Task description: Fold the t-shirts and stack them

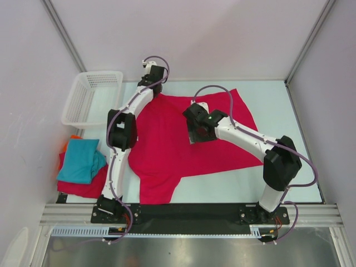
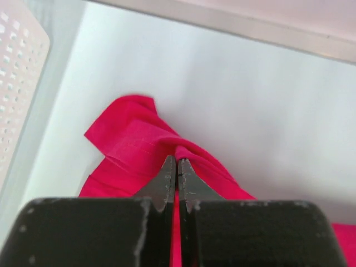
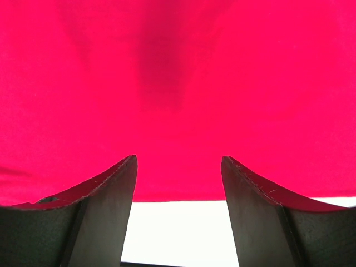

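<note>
T-shirt (image 1: 161, 147), crimson, flat, far-left corner crumpled.

Both arms are bolted to a black mounting bar (image 1: 189, 212). The left arm (image 1: 122, 130) and right arm (image 1: 245, 135) match: white tubular links, chunky black joint housings. On each, a thin purple-grey cable (image 1: 214, 87) loops at the end farthest from the bar. The left gripper (image 2: 177, 164) has a matte black block body and slim, tapered dark fingers (image 2: 165, 183) with scuffed tips. The right gripper (image 3: 178, 161) has broad black fingers (image 3: 100, 206) curving to points, with pale scratches along the edges.
</note>
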Robot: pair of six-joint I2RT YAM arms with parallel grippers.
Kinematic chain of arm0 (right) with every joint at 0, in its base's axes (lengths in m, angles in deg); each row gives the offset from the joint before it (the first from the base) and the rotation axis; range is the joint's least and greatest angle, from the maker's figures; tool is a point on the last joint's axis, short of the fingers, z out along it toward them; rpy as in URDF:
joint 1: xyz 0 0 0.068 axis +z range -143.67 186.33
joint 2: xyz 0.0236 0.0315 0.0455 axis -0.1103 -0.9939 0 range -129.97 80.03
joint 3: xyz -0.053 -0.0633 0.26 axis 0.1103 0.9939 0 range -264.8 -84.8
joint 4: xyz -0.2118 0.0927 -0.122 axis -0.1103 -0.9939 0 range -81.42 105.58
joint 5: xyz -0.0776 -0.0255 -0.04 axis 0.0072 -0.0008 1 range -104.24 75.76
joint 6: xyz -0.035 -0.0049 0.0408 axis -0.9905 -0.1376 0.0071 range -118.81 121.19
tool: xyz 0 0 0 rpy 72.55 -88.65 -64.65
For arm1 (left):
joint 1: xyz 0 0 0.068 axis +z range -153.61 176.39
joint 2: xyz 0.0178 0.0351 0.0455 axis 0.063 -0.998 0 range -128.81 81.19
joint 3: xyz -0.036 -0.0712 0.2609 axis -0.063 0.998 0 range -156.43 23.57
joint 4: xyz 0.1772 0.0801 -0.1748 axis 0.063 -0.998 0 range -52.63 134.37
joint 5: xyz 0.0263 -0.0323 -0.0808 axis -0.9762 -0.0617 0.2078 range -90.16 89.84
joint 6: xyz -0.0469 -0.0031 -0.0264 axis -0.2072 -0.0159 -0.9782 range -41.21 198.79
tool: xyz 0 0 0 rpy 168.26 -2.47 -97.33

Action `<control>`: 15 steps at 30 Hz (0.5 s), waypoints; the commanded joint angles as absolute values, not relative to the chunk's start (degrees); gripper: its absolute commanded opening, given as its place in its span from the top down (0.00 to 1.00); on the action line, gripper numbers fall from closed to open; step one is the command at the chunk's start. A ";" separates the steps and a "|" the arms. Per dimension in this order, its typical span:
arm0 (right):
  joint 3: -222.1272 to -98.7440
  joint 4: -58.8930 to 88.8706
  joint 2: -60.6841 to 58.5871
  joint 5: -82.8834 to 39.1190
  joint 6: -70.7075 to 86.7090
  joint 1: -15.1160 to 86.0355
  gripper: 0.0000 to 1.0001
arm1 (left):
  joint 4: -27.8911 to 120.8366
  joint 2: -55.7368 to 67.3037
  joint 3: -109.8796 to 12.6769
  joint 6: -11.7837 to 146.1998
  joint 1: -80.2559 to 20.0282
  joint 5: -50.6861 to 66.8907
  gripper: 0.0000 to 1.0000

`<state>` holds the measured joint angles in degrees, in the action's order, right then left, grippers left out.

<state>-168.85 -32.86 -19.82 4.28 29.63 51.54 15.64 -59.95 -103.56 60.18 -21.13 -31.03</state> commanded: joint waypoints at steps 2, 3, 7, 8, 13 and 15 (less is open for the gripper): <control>-171.90 -34.25 -20.25 4.30 29.05 52.39 0.33 | 20.55 -61.71 -108.44 60.59 -21.37 -32.86 0.76; -172.25 -34.25 -20.34 4.22 28.96 52.56 0.33 | 20.55 -62.16 -110.18 61.29 -21.37 -32.59 0.62; -173.48 -35.13 -20.78 4.30 28.70 53.35 0.34 | 21.16 -63.13 -111.70 61.56 -21.37 -31.80 0.00; -173.57 -35.22 -20.87 4.39 28.70 53.53 0.34 | 21.08 -62.95 -111.70 61.47 -21.37 -31.80 0.00; -173.66 -36.09 -20.69 4.92 28.78 54.50 0.34 | 19.68 -61.72 -110.03 59.89 -21.37 -30.31 0.00; -173.57 -36.18 -20.25 5.27 28.87 54.94 0.34 | 18.27 -60.50 -108.10 58.75 -21.37 -29.61 0.00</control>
